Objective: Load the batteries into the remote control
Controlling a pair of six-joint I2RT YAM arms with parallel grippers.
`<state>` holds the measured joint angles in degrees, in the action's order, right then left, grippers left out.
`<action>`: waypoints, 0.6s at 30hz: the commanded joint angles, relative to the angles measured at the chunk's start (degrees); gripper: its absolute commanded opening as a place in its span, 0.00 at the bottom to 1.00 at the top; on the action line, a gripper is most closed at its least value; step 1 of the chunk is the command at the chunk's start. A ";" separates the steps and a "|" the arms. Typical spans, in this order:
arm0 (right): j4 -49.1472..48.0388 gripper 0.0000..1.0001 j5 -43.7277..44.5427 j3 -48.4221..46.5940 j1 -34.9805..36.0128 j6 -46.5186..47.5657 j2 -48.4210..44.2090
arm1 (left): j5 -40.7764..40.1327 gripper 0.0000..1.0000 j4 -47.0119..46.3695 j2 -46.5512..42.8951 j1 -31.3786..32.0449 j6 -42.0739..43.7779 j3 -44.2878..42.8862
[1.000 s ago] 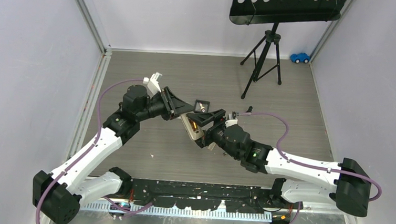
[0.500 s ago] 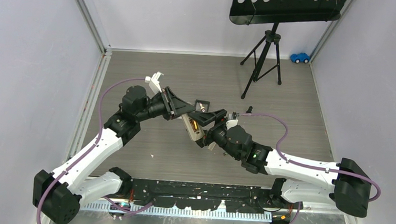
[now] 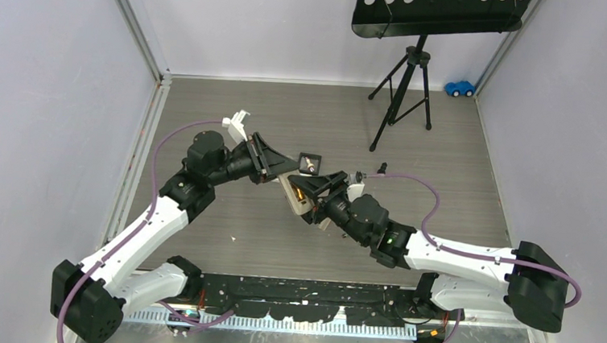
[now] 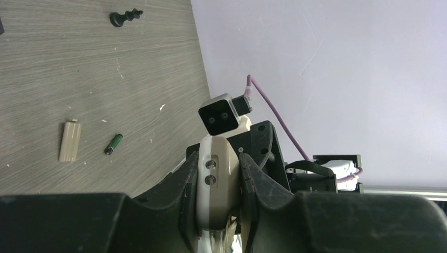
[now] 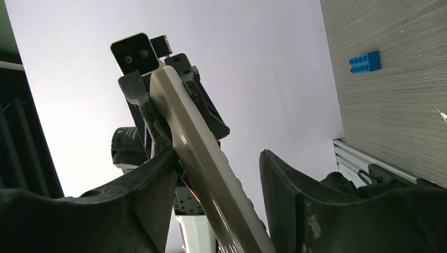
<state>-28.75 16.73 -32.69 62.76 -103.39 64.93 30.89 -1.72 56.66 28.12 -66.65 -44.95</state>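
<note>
Your left pincer (image 4: pixel 220 161) and right pincer (image 5: pixel 217 155) meet nose to nose. Left is clamped on the remote control (image 5: pixel 182 121); right gapes, one finger touching it.

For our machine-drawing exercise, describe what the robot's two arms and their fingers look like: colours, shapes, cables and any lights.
Both the left arm and right arm have white links between bulky black joints. A purple cable runs along each. The right arm carries a small green light. The fingers are black, broad and wedge-shaped.

Pale lilac walls (image 3: pixel 48 81), grey wood-grain floor (image 3: pixel 305 107)
</note>
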 commanded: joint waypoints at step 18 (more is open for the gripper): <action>-5.50 0.35 4.01 5.22 -0.45 5.75 -2.40 | 7.29 0.00 -1.95 0.08 0.45 -15.63 -1.80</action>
<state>-33.17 17.50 -29.54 62.76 -99.68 63.02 33.32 1.10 57.95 28.18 -76.01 -44.99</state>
